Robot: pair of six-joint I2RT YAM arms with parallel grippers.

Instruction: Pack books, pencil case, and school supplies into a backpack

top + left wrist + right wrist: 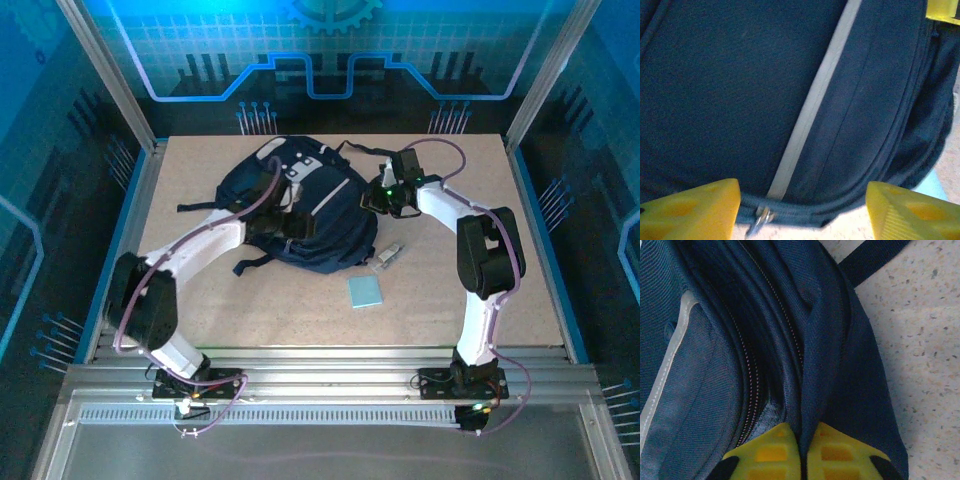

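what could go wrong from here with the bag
The right gripper pinches only a thin fold of the backpack beside its zipper; that fold may slip out. The left gripper is open over the fabric, gripping nothing, so the backpack could shift. A tug could shove the light-blue pad lying close by.

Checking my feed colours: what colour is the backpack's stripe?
Pale grey stripe on navy backpack, clearest in left wrist view.

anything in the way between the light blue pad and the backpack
Nothing visible. Bare table separates the light-blue pad from the near edge of the backpack. The small silvery item lies just right of that path. The right gripper pinches a backpack fold. Whether the opening is clear cannot be told.
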